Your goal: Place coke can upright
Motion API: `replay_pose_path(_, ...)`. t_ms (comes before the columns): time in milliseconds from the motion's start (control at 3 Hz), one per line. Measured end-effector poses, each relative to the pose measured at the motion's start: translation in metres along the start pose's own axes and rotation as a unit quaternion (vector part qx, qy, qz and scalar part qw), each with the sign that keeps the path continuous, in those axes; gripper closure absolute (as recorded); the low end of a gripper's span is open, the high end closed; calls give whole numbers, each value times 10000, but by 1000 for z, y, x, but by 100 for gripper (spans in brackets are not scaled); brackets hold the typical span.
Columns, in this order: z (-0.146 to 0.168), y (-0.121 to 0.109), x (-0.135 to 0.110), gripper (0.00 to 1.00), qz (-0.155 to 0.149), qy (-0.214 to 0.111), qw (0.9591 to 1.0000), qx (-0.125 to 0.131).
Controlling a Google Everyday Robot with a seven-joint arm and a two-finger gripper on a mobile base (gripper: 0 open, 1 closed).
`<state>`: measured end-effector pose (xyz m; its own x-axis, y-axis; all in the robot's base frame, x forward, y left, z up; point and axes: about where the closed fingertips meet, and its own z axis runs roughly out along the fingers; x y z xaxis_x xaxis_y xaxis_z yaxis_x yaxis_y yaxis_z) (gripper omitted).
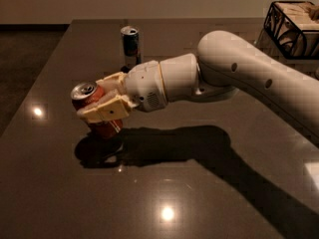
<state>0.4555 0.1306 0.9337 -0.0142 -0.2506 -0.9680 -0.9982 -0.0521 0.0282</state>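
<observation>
Coke can in gripper above table

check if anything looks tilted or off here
The orange-red aluminium coke can is askew: clamped in the tool over the dark table, it leans with its silver top tipped left. The slim blue-and-silver can behind stands upright.

The coke can is gripped between the fingers of the end effector over the left-centre of the bench. It is tilted, with its top leaned to the left. Whether its base touches the bench cannot be told. The arm is stretched in from the right, above the bench. A slim can is stood upright behind the end effector, nearer the far edge and apart from the coke can. A basket is seen at the far right, behind the arm, well apart from both cans.
</observation>
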Motion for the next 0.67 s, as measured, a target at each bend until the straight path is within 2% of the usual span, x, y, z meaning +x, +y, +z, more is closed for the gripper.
replay_pose_path(333, 7, 4, 4, 100, 5, -342, 9994, -75)
replay_pose_path(667, 14, 7, 7, 83, 59, -620, 9980, -121)
